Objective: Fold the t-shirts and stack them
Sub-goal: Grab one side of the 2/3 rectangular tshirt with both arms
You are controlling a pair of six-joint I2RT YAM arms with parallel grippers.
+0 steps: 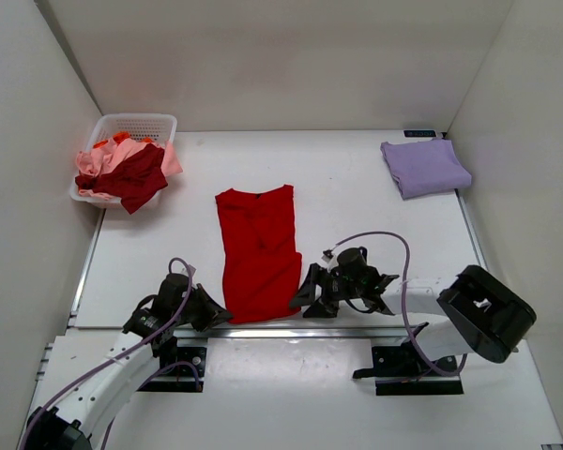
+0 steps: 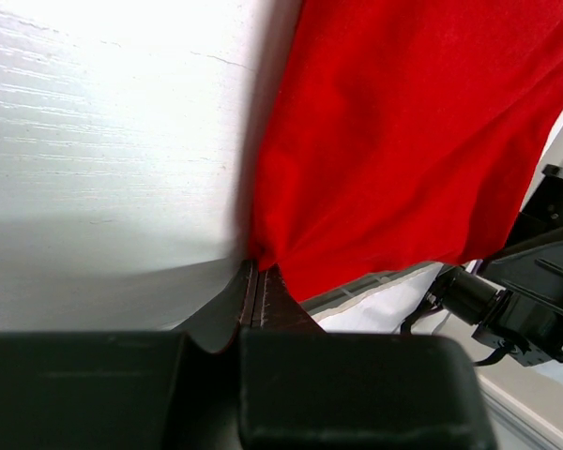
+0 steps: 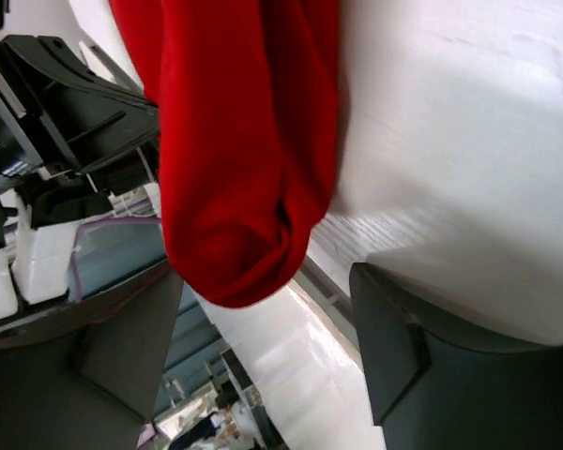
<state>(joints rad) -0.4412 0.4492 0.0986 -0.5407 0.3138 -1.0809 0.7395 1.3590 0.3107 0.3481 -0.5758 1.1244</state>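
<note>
Both pincers were down at the near hem of the flat bright red cloth t-shirt (image 1: 258, 248)!
The left pincer (image 2: 256, 286) was pressed together, pinching the hem's corner at its tips. The right pincer (image 3: 263, 286) stood spread, red cloth bunched between its fingers. Well beyond it lay the folded pale lavender cloth t-shirt (image 1: 425, 167).

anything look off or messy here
Mostly tidy. The red shirt lies slightly crooked, creased near its collar, its near end bunched at the front edge of the table. In the basket, pink and dark red shirts spill over the rim. The lavender shirt is folded neatly.
</note>
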